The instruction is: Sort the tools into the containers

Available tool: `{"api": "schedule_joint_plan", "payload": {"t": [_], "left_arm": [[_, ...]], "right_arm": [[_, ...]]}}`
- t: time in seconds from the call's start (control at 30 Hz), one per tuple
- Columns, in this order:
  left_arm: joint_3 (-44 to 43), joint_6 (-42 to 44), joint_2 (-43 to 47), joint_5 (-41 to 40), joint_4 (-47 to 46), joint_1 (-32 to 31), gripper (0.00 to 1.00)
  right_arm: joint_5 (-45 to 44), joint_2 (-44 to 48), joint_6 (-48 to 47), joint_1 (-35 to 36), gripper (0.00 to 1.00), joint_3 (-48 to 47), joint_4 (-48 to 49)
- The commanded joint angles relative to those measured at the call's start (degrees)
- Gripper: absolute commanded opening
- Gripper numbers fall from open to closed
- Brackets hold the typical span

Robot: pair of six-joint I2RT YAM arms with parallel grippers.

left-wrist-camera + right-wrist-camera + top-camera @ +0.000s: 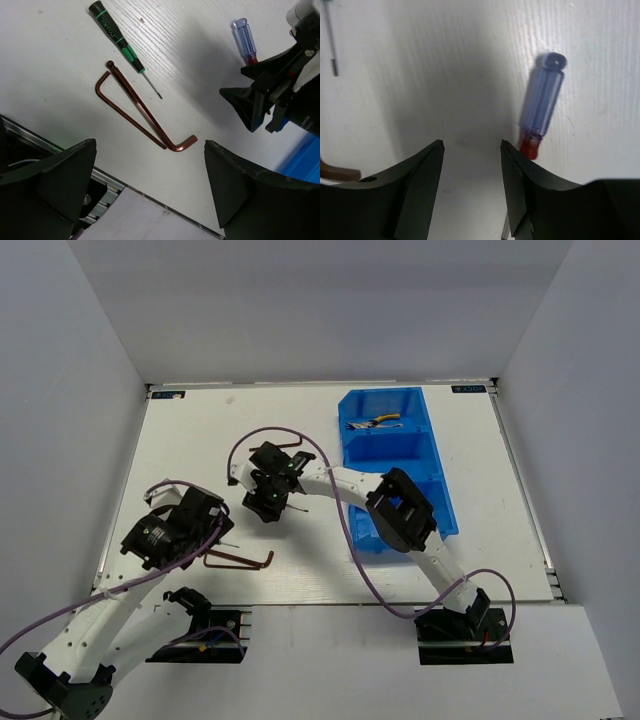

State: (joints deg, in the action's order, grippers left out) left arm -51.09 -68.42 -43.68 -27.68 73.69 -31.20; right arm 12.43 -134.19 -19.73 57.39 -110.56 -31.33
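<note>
Noted right gripper spread and empty low over the table, red-blue screwdriver lying just outside one finger, not in the gap; left gripper spread wide above the hex keys. Best to shift sideways to centre the handle between the fingers, then close across it

I am looking down on a white table, faint wood grain showing through its paint. Plain pale grey panels box it in: a left wall, a back wall and a right wall. A metal rail edges the near side. The light is soft and even, and the shadows are blurred.
</note>
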Motion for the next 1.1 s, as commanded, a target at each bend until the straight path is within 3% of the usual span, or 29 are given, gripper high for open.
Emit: {"api": "schedule_joint_plan", "payload": {"t": [0.0, 0.17, 0.33, 0.63, 1.07], "left_arm": [[-1.0, -1.0, 0.9, -1.5, 1.2, 0.1, 0.99], [0.8, -1.0, 2.5, -1.5, -0.6, 0.1, 0.99], [1.4, 0.0, 2.0, -0.4, -2.4, 0.1, 0.99], [-0.3, 1.7, 1.1, -0.4, 0.6, 0.1, 0.99], [-0.9, 1.7, 0.4, -0.4, 0.6, 0.1, 0.99]], "right_arm": [[9.3, 8.1, -1.6, -0.3, 0.55, 1.7, 1.2], [10.5, 13.7, -1.0, -0.1, 0.54, 10.1, 7.2], [2.4, 7.8, 0.5, -1.0, 0.54, 4.8, 6.7], [0.6, -1.4, -1.0, -1.5, 0.55, -3.0, 7.5], [-2.2, -1.7, -0.5, -2.5, 0.55, 0.8, 10.2]]}}
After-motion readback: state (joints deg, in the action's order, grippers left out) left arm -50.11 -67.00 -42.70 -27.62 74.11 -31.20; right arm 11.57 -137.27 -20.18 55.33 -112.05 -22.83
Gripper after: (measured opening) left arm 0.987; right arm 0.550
